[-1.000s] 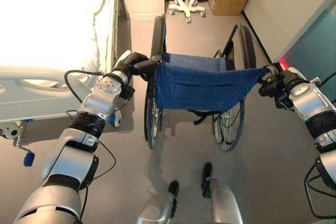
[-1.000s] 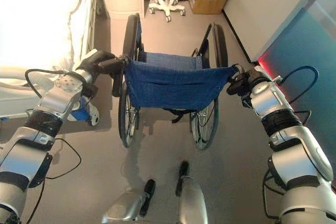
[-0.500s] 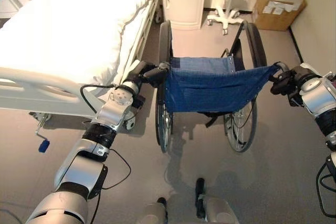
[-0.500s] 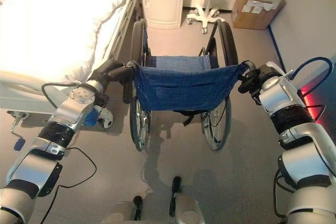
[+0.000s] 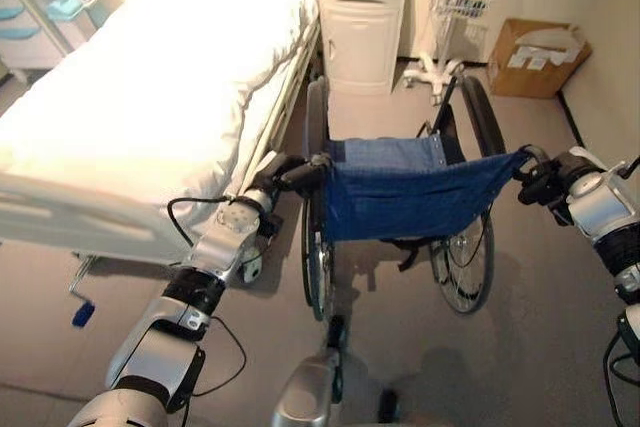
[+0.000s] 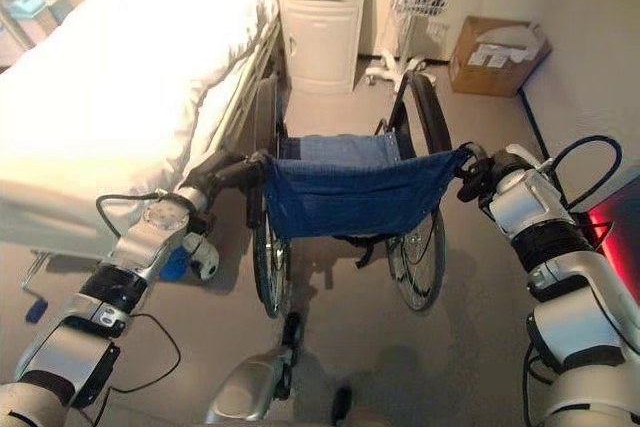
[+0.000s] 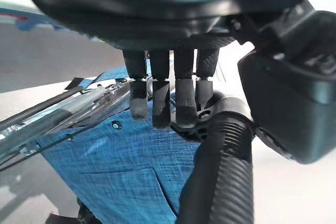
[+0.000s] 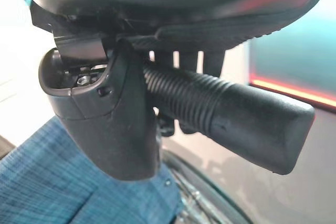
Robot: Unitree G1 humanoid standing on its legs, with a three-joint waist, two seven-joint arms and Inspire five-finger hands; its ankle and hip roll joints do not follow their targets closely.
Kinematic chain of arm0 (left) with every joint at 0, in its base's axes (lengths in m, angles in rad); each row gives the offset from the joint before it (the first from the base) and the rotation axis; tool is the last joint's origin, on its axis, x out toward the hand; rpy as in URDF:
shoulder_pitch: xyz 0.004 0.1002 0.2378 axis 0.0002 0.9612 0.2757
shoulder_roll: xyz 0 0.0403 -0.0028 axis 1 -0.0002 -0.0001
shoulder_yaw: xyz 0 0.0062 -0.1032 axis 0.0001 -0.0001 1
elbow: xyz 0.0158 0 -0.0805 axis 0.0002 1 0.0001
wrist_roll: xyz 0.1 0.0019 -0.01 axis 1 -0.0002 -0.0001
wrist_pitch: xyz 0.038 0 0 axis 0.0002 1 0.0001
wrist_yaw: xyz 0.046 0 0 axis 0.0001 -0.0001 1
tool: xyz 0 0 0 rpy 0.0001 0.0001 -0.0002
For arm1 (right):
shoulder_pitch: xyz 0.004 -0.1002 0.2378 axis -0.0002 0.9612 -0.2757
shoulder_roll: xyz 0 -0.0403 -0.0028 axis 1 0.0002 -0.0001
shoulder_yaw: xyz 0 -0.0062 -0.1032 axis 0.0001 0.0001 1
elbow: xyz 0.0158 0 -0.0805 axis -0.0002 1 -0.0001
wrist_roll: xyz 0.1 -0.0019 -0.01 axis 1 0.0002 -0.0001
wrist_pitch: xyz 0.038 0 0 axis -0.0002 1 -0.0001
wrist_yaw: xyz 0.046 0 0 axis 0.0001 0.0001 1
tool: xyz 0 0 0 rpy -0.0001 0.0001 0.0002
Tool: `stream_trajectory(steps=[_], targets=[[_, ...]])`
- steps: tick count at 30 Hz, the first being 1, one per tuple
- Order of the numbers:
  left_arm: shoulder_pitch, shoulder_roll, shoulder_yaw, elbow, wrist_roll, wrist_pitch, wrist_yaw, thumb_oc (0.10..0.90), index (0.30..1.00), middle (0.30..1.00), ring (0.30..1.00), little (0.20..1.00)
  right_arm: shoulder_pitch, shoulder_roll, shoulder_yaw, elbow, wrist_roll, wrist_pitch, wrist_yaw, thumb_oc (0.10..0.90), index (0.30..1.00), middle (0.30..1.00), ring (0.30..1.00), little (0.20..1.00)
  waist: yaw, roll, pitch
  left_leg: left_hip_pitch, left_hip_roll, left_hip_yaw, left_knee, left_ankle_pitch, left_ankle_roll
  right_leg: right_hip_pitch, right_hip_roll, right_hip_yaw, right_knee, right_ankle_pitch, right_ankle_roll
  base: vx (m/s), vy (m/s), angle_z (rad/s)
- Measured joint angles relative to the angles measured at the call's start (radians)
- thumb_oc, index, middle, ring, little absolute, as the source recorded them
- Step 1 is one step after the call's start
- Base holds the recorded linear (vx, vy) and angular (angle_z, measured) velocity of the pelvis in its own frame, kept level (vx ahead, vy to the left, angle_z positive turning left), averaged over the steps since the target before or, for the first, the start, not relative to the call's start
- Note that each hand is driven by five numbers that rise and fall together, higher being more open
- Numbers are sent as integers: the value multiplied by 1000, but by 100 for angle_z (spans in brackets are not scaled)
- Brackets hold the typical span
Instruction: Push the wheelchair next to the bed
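Two big spoked wheels with dark tyres flank the wheelchair (image 5: 410,197), and a blue denim-like fabric backrest with a stitched pocket is slung between its push handles. I see the chair standing on the grey floor (image 5: 520,347) just beside the bed (image 5: 150,107), its near wheel close to the bed's side rail, its front facing a white bedside cabinet (image 5: 365,17) beyond it. My left robot hand (image 5: 285,172) has its fingers (image 7: 160,103) curled round the ribbed black grip on the bed side of the chair. My right robot hand (image 6: 480,172) is clamped on the ribbed grip on the far side from the bed. Past the chair, near the cabinet, stand a wheeled white stand (image 5: 445,57) and a cardboard box (image 5: 535,57).
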Motion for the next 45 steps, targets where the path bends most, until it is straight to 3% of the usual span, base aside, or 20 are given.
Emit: stream_trajectory(steps=[1, 8, 12, 13, 14, 15, 18, 19, 20, 21, 22, 24, 25, 26, 27, 29, 31, 37, 40, 45], targets=[[10, 1, 1, 9, -6, -1, -1, 400, 300, 300, 300, 300, 14, 9, 1, -3, 0, 0, 0, 400, 300, 300, 300, 300, -14, 9, -19, 4, 4, 28, 21, 13, 54, 22, -8, 3, 17, -32, 14, 478, 253, -24], [-52, 29, -6, 95, -6, -16, -5, 400, 300, 300, 300, 300, 52, 72, -49, -2, 0, -2, 0, 400, 300, 300, 300, 300, -54, -99, -69, 36, -101, 91, 8, 10, 58, -10, -55, -35, 234, -178, 2, 363, 206, -14], [-105, 21, -8, 130, -6, -17, 9, 400, 300, 300, 300, 300, 40, 64, -59, 0, -1, -32, -4, 400, 300, 300, 300, 300, -53, -93, -78, 22, -116, 91, 0, 6, 81, -11, 12, -50, 381, -156, 30, 212, 131, -18], [-105, 17, -8, 130, -6, -17, 13, 400, 300, 300, 300, 300, 41, 61, -59, 0, -1, -37, -8, 400, 300, 300, 300, 300, -56, -87, -84, 27, -118, 81, 0, 40, 110, -12, 25, -52, 417, -142, 35, 269, 62, -14], [-103, 3, -8, 132, -7, -19, 18, 400, 300, 300, 300, 300, 44, 57, -58, 7, -1, -43, -12, 400, 300, 300, 300, 300, -54, -76, -94, 37, -135, 38, -12, 92, 229, -27, 33, -60, 476, -135, 32, 290, 8, 2], [-101, -13, -8, 138, -7, -20, 24, 400, 300, 300, 300, 300, 48, 51, -59, 17, -1, -50, -15, 400, 300, 300, 300, 300, -58, -74, -94, 52, -146, 12, -35, 98, 244, -50, 27, -62, 532, -127, 19, 377, -68, 6], [-103, -63, 1, 148, 1, -43, 63, 400, 300, 300, 300, 300, 54, 36, -67, 32, -1, -79, -38, 400, 300, 300, 300, 300, -72, -8, -92, 96, -145, -193, -132, 163, 183, -199, 87, -48, 583, -185, -80, 321, -139, 16], [-106, -61, -1, 152, 7, -45, 61, 400, 300, 300, 300, 300, 59, 34, -63, 29, 0, -96, -51, 400, 300, 300, 300, 300, -97, -5, -82, 91, -131, -131, -109, 39, 165, -237, 79, -40, 482, -182, -86, 378, -200, 23], [-112, -54, -3, 165, 10, -40, 49, 400, 300, 300, 300, 300, 58, 41, -61, 26, 1, -103, -54, 400, 300, 300, 300, 300, -118, -50, -68, 70, -143, -46, 39, -12, 291, -238, -14, -34, 378, -173, -53, 389, -203, 12], [-116, -53, 0, 174, 10, -37, 39, 400, 300, 300, 300, 300, 50, 30, -54, 19, 3, -104, -53, 400, 300, 300, 300, 300, -111, -51, -62, 63, -120, -61, 150, -74, 326, -251, -53, -32, 395, -182, -30, 414, -180, 22], [-93, -79, 5, 179, 13, -43, 59, 400, 300, 300, 300, 300, 83, 16, -57, -10, 1, -106, -68, 400, 300, 300, 300, 300, -119, -37, -44, 86, -183, -193, 190, -88, 278, -298, -95, 9, 479, -185, 21, 307, -105, 16], [-75, -76, 5, 153, 38, -47, 72, 400, 300, 300, 300, 300, 88, 27, -52, -13, 6, -94, -72, 400, 300, 300, 300, 300, -144, -21, -43, 131, -155, -281, 73, -51, 211, -380, -50, 5, 349, -135, 61, 509, -150, 38], [-89, -61, 5, 155, 38, -44, 60, 400, 300, 300, 300, 300, 101, 39, -66, -19, 11, -94, -72, 400, 300, 300, 300, 300, -162, -55, -40, 153, -159, -252, 31, -78, 206, -376, -72, 22, 211, -90, 86, 567, -178, 115], [-132, -50, 9, 173, 38, -37, 41, 400, 300, 300, 300, 300, 93, 31, -77, -28, 26, -85, -70, 400, 300, 300, 300, 300, -218, -125, -23, 123, -176, -175, 218, -108, 276, -343, -159, 54, 90, 0, 187, 548, -232, 157], [-132, -72, 11, 189, 47, -37, 47, 400, 300, 300, 300, 300, 104, 10, -82, -51, 29, -71, -76, 400, 300, 300, 300, 300, -240, -89, -11, 165, -146, -243, 233, -208, 242, -309, -150, 14, 98, 94, 200, 433, -237, 139], [-106, -87, 11, 157, 57, -37, 68, 400, 300, 300, 300, 300, 89, 4, -77, -53, 31, -31, -75, 400, 300, 300, 300, 300, -216, -64, 0, 228, -174, -403, 155, -150, 209, -329, -109, 23, 106, 112, 176, 422, -301, 27], [-104, -68, 11, 143, 58, -36, 49, 400, 300, 300, 300, 300, 99, -1, -86, -72, 39, -28, -71, 400, 300, 300, 300, 300, -231, -88, 5, 241, -173, -491, 93, -124, 173, -271, -79, 84, 30, 143, 144, 338, -287, 58], [-105, -95, 14, 97, 60, -37, 83, 400, 300, 300, 300, 300, 81, -29, -103, -68, 38, -25, -61, 400, 300, 300, 300, 300, -242, -144, 7, 238, -44, -266, 65, -117, 157, -264, -110, -68, 38, 177, 37, 273, -219, 66], [-96, -116, 9, 96, 57, -37, 79, 400, 300, 300, 300, 300, 76, -62, -89, -68, 39, -25, -61, 400, 300, 300, 300, 300, -244, -103, -9, 235, 33, -224, 140, -121, 135, -266, -94, -152, 55, 160, 14, 112, -118, 41], [-104, -160, 7, 94, 40, -45, 101, 400, 300, 300, 300, 300, 51, -88, -81, -26, 40, -33, -61, 400, 300, 300, 300, 300, -244, -49, -24, 230, 137, -264, -48, -121, 110, -338, -35, -170, 185, 80, -42, 211, -86, 33]])
